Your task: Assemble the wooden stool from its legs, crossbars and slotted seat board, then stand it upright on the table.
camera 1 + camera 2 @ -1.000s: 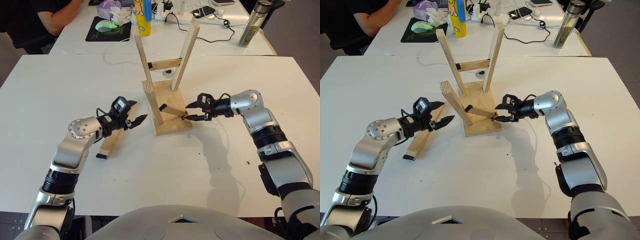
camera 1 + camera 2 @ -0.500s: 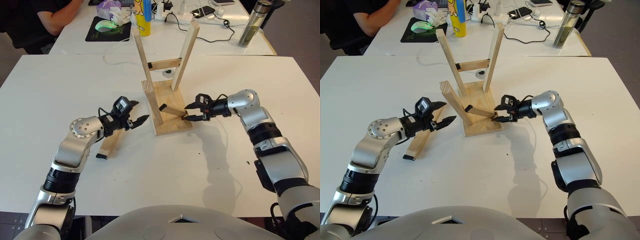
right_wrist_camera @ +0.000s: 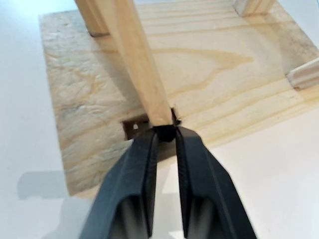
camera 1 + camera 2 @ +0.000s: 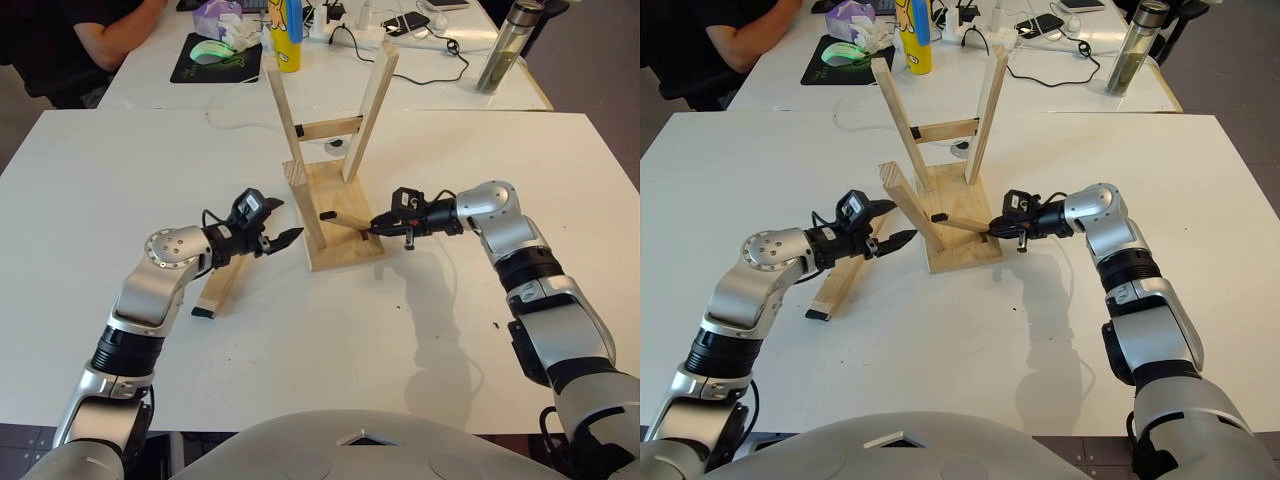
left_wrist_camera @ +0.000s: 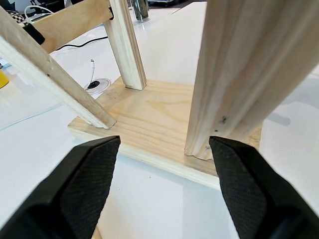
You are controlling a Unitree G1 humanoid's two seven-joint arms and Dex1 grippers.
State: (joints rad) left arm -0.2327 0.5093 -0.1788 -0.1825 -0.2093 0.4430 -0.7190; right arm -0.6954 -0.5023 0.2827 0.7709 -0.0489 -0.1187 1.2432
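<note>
Right gripper (image 4: 374, 228) newly around perhaps-pine crossbar (image 4: 346, 219)

We see the seat board (image 4: 345, 250) flat mid-frame, 3 legs (image 4: 283, 110) on it, 1 crossbar (image 4: 330, 128) joining 2; a second crossbar (image 4: 348, 221) slants there; 1 leg (image 4: 218, 288) lies left.

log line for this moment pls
right gripper: shut on short slanted wooden crossbar | left gripper: open beside flat rectangular wooden seat board | loose wooden leg: flat on white table
</note>
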